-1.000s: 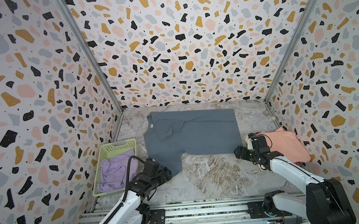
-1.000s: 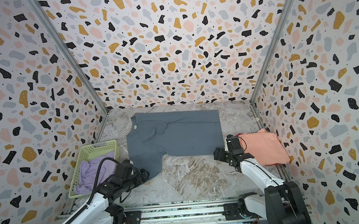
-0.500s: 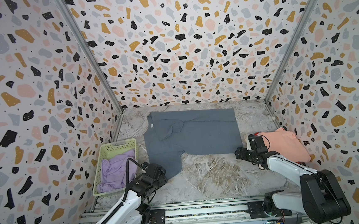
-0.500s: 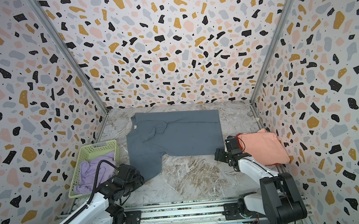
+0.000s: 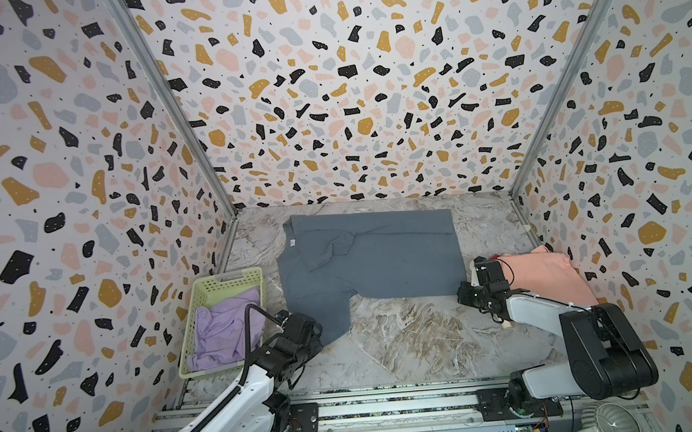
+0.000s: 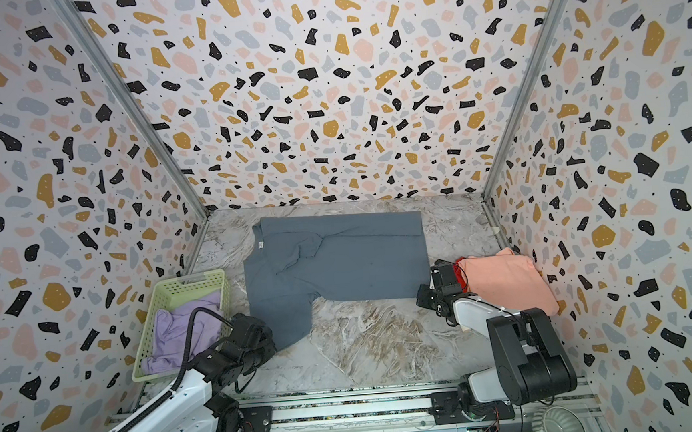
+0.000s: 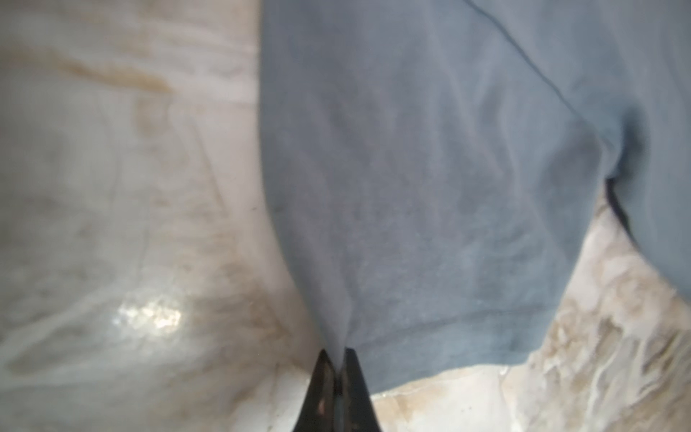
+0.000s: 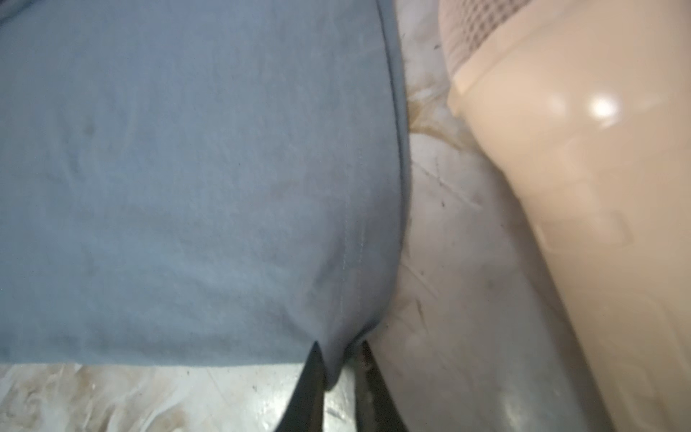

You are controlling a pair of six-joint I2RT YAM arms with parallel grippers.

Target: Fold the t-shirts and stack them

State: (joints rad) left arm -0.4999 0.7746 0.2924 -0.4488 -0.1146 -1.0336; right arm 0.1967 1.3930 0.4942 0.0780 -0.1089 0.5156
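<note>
A slate blue-grey t-shirt [image 5: 372, 261] [image 6: 339, 263] lies spread on the marble table, its white neck label [image 5: 292, 242] at the far left. My left gripper [image 5: 318, 337] [image 7: 338, 355] is shut on the near corner of the sleeve that points toward me. At the shirt's near right corner my right gripper [image 5: 463, 295] [image 8: 338, 348] is shut on the hem, with a pinch of cloth between the fingers. A folded salmon pink t-shirt [image 5: 548, 273] [image 6: 503, 285] lies by the right wall, beside the right wrist. A crumpled lilac t-shirt [image 5: 227, 329] [image 6: 181, 332] fills the basket.
The pale green lattice basket [image 5: 228, 281] [image 6: 190, 282] stands against the left wall next to my left arm. Bare marble table [image 5: 411, 337] stretches between the two grippers. Terrazzo walls close in the left, back and right sides.
Both grippers stood open at the shirt's near corners and have now closed on the cloth. The arms have barely shifted.
</note>
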